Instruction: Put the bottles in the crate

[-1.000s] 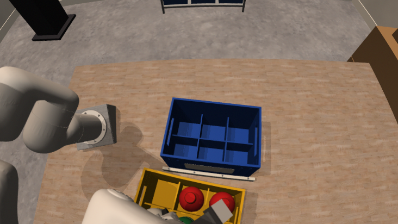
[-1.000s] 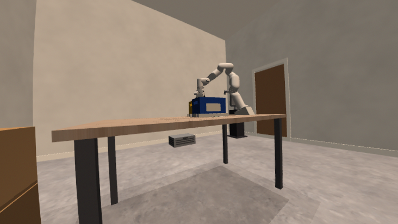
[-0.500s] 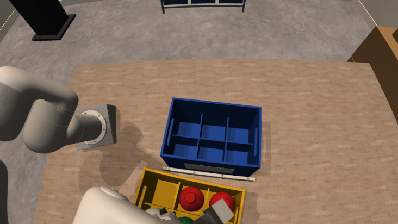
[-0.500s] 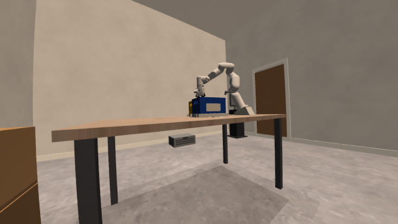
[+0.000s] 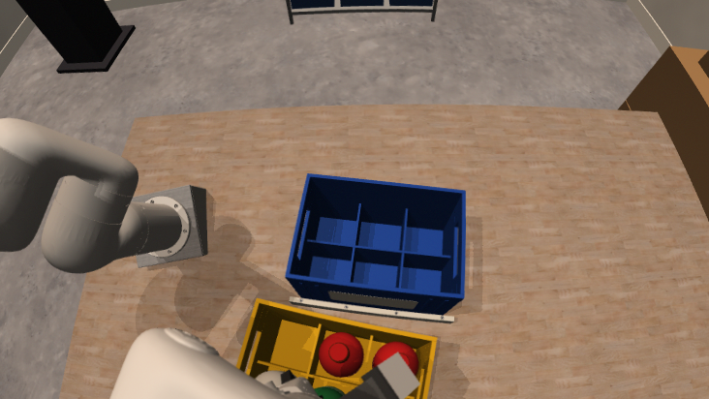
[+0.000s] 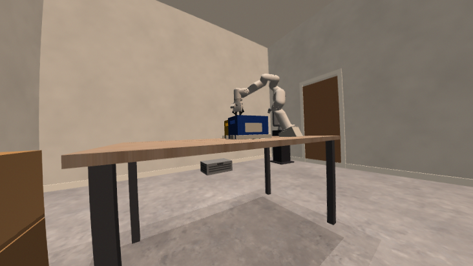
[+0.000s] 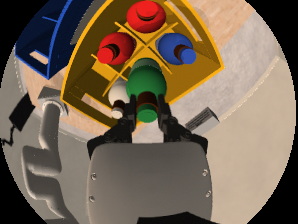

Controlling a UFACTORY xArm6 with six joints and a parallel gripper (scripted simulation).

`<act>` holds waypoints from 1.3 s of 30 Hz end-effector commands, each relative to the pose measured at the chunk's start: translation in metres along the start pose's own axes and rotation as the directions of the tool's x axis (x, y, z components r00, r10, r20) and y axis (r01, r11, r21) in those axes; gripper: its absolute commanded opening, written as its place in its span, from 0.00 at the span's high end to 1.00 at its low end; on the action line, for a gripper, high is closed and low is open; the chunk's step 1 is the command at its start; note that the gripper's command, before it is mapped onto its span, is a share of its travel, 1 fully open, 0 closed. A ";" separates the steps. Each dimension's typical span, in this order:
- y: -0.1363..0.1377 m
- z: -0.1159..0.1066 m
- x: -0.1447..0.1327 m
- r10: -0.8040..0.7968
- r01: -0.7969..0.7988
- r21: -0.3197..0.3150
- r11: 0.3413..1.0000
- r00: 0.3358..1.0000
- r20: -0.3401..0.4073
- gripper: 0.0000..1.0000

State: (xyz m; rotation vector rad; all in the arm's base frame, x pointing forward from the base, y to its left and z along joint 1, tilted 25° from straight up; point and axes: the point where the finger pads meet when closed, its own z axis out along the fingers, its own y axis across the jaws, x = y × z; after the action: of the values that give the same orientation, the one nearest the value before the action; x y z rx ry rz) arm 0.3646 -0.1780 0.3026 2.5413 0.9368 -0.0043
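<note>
And the hand point(image 5: 317, 388) point(image 6: 238, 114) point(image 7: 146, 101) is clamped on the green bottle point(image 5: 328, 392) point(image 7: 146, 84), fingers either side of its neck, a sensible grip for drawing it straight up! It's over the near yellow crate point(image 5: 347, 320) point(image 6: 226, 128) point(image 7: 221, 66); whether its base is off the floor, I can't tell. Tight company: red bottles point(image 5: 340, 353) point(image 7: 117, 47), a blue one point(image 7: 175, 47), a white one point(image 7: 119, 93) just beside. The far blue crate point(image 5: 386, 182) point(image 6: 252, 119) point(image 7: 30, 45) waits empty, walls and a pale rail point(image 5: 372, 309) point(image 6: 251, 136) between. No pick list readable here.
</note>
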 end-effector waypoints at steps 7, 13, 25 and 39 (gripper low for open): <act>0.001 -0.019 0.000 0.001 -0.001 -0.004 1.000 1.000 -0.002 1.00; 0.001 -0.027 0.000 0.001 -0.001 -0.004 1.000 1.000 -0.002 1.00; 0.001 -0.044 0.000 0.001 -0.001 -0.004 1.000 1.000 -0.002 1.00; 0.001 -0.067 0.000 0.001 -0.001 -0.004 1.000 1.000 -0.003 1.00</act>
State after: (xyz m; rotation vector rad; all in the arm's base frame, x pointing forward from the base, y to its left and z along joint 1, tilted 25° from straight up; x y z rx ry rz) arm 0.3563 -0.1550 0.3555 2.5412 0.9367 -0.0039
